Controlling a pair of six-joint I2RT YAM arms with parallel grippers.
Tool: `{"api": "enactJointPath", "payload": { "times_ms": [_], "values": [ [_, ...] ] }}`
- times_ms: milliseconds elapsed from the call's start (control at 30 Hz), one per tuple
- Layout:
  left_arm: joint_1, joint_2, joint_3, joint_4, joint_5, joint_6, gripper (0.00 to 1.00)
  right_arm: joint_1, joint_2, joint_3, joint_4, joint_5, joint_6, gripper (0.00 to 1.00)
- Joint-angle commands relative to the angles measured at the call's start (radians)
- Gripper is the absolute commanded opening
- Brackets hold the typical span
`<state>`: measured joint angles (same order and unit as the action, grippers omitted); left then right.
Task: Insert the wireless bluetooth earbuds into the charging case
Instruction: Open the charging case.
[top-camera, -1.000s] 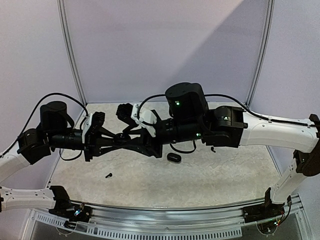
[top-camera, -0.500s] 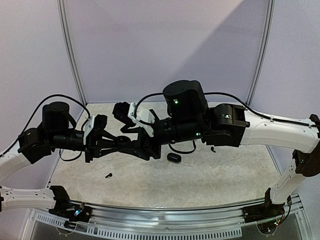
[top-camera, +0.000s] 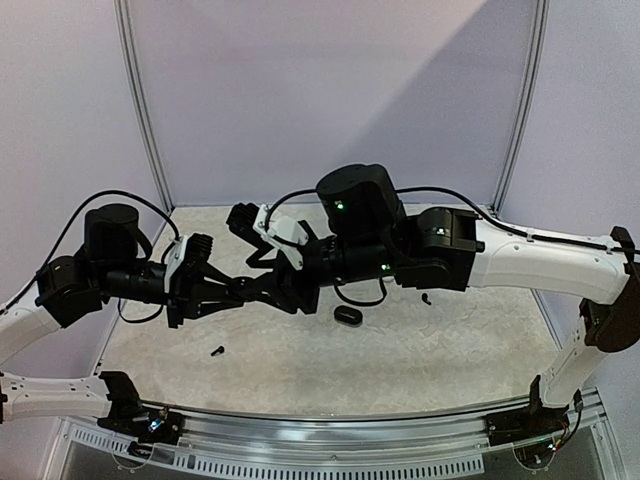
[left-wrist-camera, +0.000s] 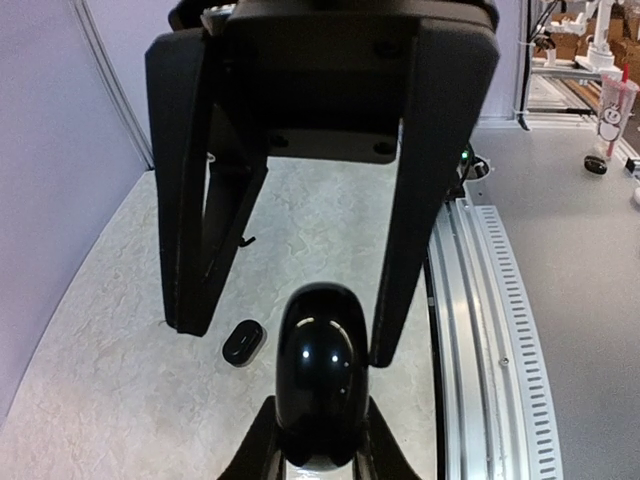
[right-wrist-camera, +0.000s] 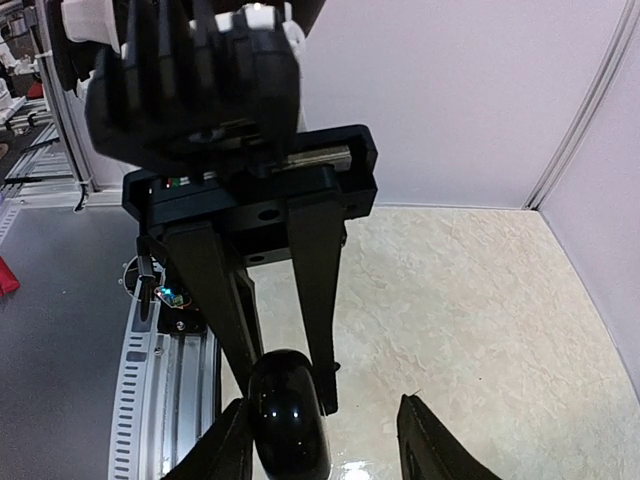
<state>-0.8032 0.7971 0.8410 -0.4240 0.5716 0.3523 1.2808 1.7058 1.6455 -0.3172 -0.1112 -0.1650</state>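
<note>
A glossy black charging case (left-wrist-camera: 318, 370) is held above the table, with my left gripper (left-wrist-camera: 318, 428) shut on its lower end. In the top view the case (top-camera: 242, 286) sits where both arms meet. My right gripper (right-wrist-camera: 322, 405) is open, and its long fingers (left-wrist-camera: 408, 240) straddle the case. In the right wrist view the case (right-wrist-camera: 288, 425) lies against my left-hand finger, apart from the other one. Two tiny black earbuds lie on the table, one (top-camera: 217, 350) at the near left and one (top-camera: 427, 298) to the right.
A small black oval piece (top-camera: 347, 314) lies flat on the marbled table (top-camera: 430, 350), and it also shows left of the case (left-wrist-camera: 243, 342) in the left wrist view. Lilac walls close the back and sides. A metal rail (left-wrist-camera: 480, 330) runs along the near edge.
The right arm has reached a little further left. The left gripper with the case has shifted slightly nearer. The right jaws opened wider, then narrowed a little.
</note>
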Motion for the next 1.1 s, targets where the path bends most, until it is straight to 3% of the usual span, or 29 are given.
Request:
{"api": "enactJointPath", "payload": {
  "times_ms": [0,267,567,900,1067],
  "values": [
    [-0.016,-0.01,0.018,-0.028,0.035,0.044,0.0,-0.022,0.009,0.028,-0.022,0.037,0.032,0.49],
    [-0.019,-0.014,0.017,-0.074,0.045,0.102,0.0,-0.038,-0.002,0.022,-0.019,0.042,0.053,0.47],
    [-0.021,-0.02,0.01,-0.046,0.037,0.066,0.0,-0.044,-0.013,0.0,-0.007,0.034,0.067,0.47],
    [-0.021,-0.029,-0.008,0.018,0.066,-0.057,0.0,-0.048,-0.003,0.006,-0.022,0.046,0.077,0.47],
    [-0.017,-0.035,-0.057,0.119,0.079,-0.259,0.0,-0.082,-0.02,0.005,-0.005,0.012,0.141,0.48]
  ]
}}
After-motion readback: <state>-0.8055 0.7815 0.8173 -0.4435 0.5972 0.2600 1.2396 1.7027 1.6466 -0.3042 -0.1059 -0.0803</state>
